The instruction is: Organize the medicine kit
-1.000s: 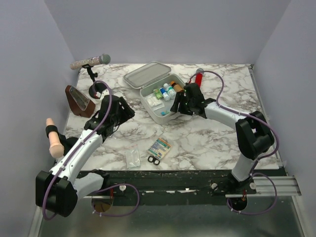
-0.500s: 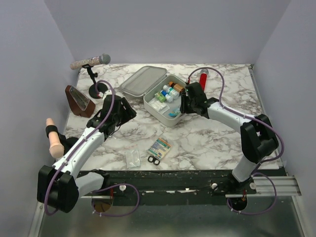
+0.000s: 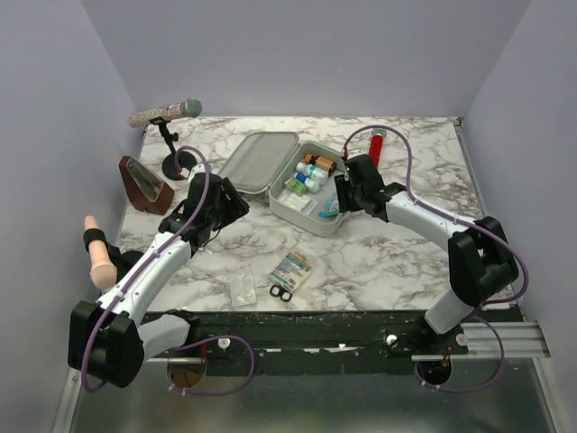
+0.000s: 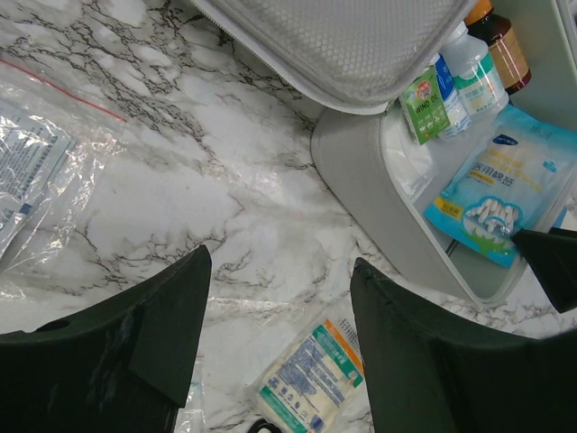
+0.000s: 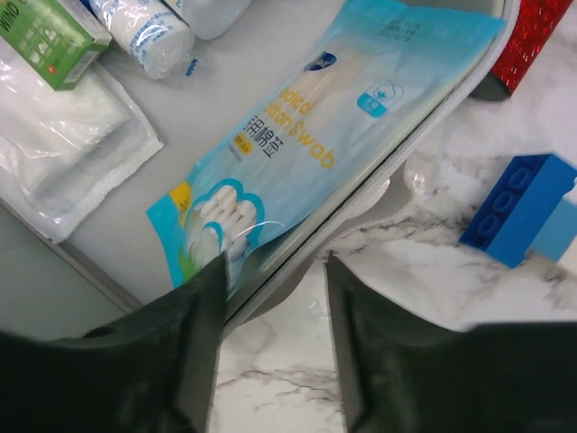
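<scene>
Right wrist view: my right claw point(image 5: 275, 271) is open astride a side wall of the pale grey-white, round-cornered tin medicine kit point(image 5: 406, 149). One finger is inside over a blue-and-white plastic packet of cotton swabs point(image 5: 297, 153), and the other is outside above the white marbled table point(image 5: 433, 361). Past that wall lie a blue plastic building brick point(image 5: 514, 207) and a shiny red cylinder point(image 5: 532, 36). The kit sits mid-table towards the back, its hinged lid point(image 3: 261, 161) lying open on its left. My left claw point(image 4: 279, 271) hangs with fingers apart over bare marble, gripping nothing, near the kit's corner. A clear zip bag point(image 4: 36, 171) lies to its left.
</scene>
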